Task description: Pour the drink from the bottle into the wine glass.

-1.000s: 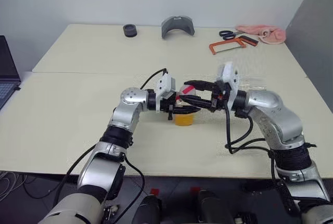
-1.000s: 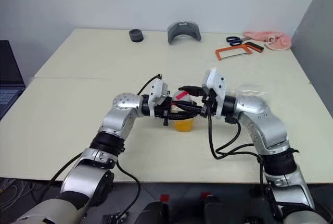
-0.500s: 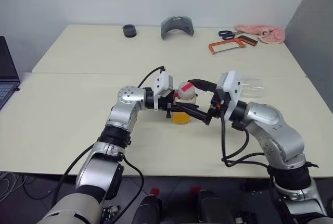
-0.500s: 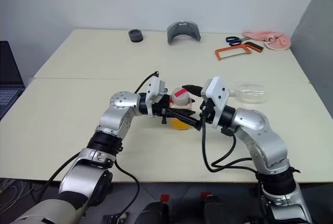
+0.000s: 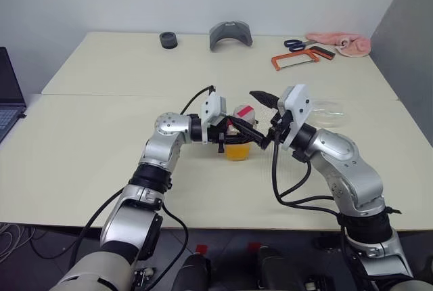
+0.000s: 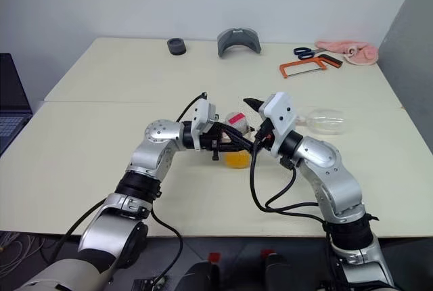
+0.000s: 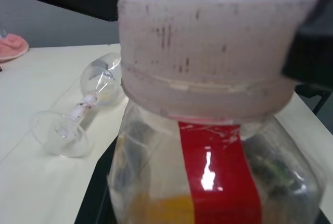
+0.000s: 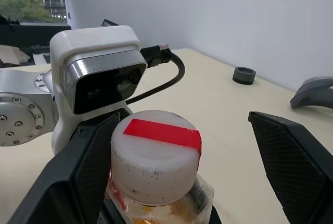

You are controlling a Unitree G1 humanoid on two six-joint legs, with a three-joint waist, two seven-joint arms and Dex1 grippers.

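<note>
**Cap sits between the open right fingers; glass lies on its side beyond**

Here, the bottle stands upright near the middle of the counter, orange drink filling only its lower part. The left hand reaches in level from the left and is clamped shut on the bottle's body just under the cap. Cap is on.

The right hand comes from the right, its fingers spread wide and holding nothing. In the right wrist view the cap lies between the two black fingers, closer to one than the other; touching or not, I cannot tell. The bottle's long axis runs straight up, so the cap faces the right hand from just left of it, a little below.

The wine glass lies tipped over on the counter, right of the bottle and behind the right arm, foot and bowl both down, stem roughly level. The right hand is the nearer one to it.

Judgement: uncapping comes first, then the glass needs standing before any pour.
</note>
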